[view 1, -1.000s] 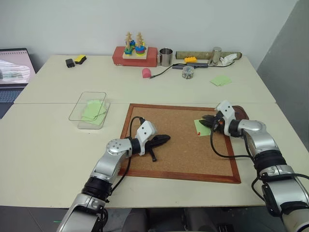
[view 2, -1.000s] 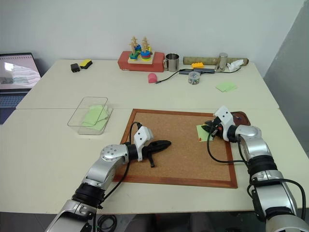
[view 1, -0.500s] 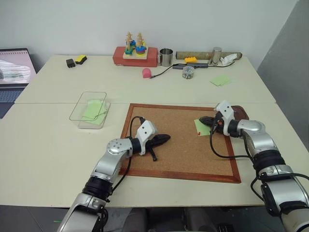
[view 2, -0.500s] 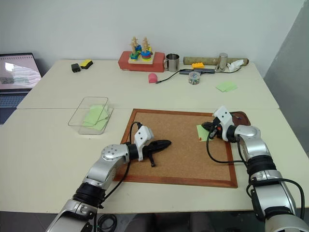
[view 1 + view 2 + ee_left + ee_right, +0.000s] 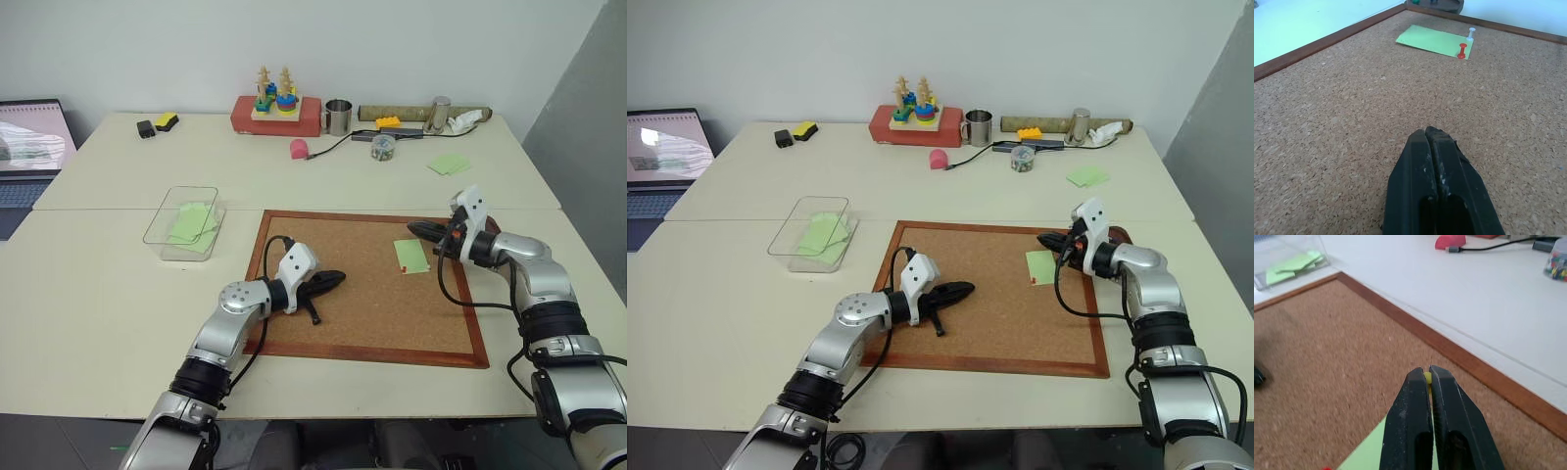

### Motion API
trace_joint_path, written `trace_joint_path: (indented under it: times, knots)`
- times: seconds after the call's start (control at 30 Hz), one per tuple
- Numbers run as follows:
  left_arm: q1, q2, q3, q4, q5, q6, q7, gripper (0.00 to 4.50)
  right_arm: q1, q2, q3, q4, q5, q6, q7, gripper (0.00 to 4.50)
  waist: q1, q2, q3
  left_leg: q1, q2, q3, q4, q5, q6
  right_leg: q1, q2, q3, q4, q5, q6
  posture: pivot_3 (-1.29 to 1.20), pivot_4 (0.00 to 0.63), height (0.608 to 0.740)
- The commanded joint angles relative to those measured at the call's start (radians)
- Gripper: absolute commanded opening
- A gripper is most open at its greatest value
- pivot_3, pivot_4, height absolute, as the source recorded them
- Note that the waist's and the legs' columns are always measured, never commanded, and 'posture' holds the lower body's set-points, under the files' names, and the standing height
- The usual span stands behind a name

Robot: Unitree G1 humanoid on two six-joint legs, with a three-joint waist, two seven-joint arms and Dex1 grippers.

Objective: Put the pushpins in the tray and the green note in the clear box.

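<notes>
The green note [image 5: 412, 256] lies flat on the corkboard [image 5: 362, 323], toward its right side. A red pushpin [image 5: 1462, 50] stands in one corner of the note, with a pale-headed pin [image 5: 1470, 33] in the next corner. My right gripper [image 5: 413, 227] hovers above the note's far edge. It is shut on a small yellow pushpin [image 5: 1427, 377] that peeks out between the fingertips. The brown tray [image 5: 492, 228] sits right behind that hand, partly hidden by it. My left gripper [image 5: 338, 279] rests shut and holding nothing on the middle of the corkboard. The clear box [image 5: 184, 220] stands on the table to the left, with green slips inside.
A laptop [image 5: 29, 137] sits at the far left. Along the back edge are a red stacking toy [image 5: 275, 110], a metal mug [image 5: 338, 116], a pin jar [image 5: 382, 146], a cable and a pink object [image 5: 298, 148]. More green paper [image 5: 449, 163] lies back right.
My right gripper closed over the note's far edge and rose off it, drawing back toward the tray. The note stayed on the corkboard. The left arm held still.
</notes>
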Motion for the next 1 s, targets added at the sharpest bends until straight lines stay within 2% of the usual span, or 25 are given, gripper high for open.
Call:
trace_joint_path:
  times: [0.03, 0.17, 0.5, 0.77, 0.8, 0.83, 1.0]
  knots:
    - [0.039, -0.011, -0.028, 0.049, 0.03, 0.033, 0.007, 0.0, 0.002, -0.014, -0.049, -0.081, 0.048, 0.046, -0.007, 0.03, 0.0, 0.0, 0.0, 0.0, 0.0, 0.0, 0.0, 0.0, 0.0, 0.0, 0.0, 0.0, 0.0, 0.0, 0.0, 0.0, 0.15, 0.74]
    - [0.044, -0.015, -0.032, 0.042, 0.031, 0.034, 0.008, 0.0, -0.002, -0.052, -0.095, -0.103, 0.035, 0.054, -0.079, 0.03, 0.0, 0.001, 0.0, 0.0, 0.0, 0.0, 0.0, 0.0, 0.0, 0.0, 0.0, 0.0, 0.0, 0.0, 0.0, 0.0, 0.15, 0.74]
    - [0.042, -0.03, -0.04, 0.05, 0.048, 0.018, 0.009, 0.0, 0.058, -0.155, -0.108, -0.046, -0.132, 0.006, -0.327, 0.03, 0.001, 0.004, -0.003, 0.0, -0.001, 0.001, -0.001, 0.0, 0.0, 0.0, 0.0, 0.001, -0.001, 0.0, 0.0, 0.0, 0.15, 0.74]
    - [0.029, -0.034, -0.04, 0.07, 0.058, 0.007, 0.005, 0.0, 0.041, -0.152, -0.086, 0.078, -0.189, -0.019, -0.356, 0.03, 0.002, 0.004, -0.003, 0.0, -0.001, 0.002, 0.0, 0.0, 0.0, 0.0, 0.0, 0.002, -0.002, -0.001, 0.002, 0.0, 0.15, 0.74]
    - [0.029, -0.033, -0.039, 0.07, 0.058, 0.006, 0.005, 0.0, 0.039, -0.151, -0.087, 0.085, -0.19, -0.023, -0.359, 0.46, 0.002, 0.005, -0.003, 0.0, -0.001, 0.002, 0.0, 0.0, 0.0, 0.0, 0.0, 0.002, -0.002, -0.001, 0.002, 0.0, 0.15, 0.74]
    - [0.03, -0.033, -0.038, 0.069, 0.059, 0.005, 0.005, 0.0, 0.038, -0.151, -0.086, 0.089, -0.189, -0.026, -0.356, 0.57, 0.002, 0.005, -0.003, 0.0, -0.001, 0.002, 0.0, 0.0, 0.0, 0.0, 0.0, 0.002, -0.002, -0.001, 0.002, 0.0, 0.15, 0.74]
    - [0.038, -0.027, -0.035, 0.065, 0.058, 0.004, 0.007, 0.0, 0.036, -0.147, -0.094, 0.08, -0.182, -0.033, -0.358, 1.64, 0.002, 0.005, -0.004, 0.0, -0.001, 0.002, 0.0, 0.0, 0.0, 0.0, 0.0, 0.002, -0.002, -0.002, 0.004, 0.0, 0.15, 0.74]
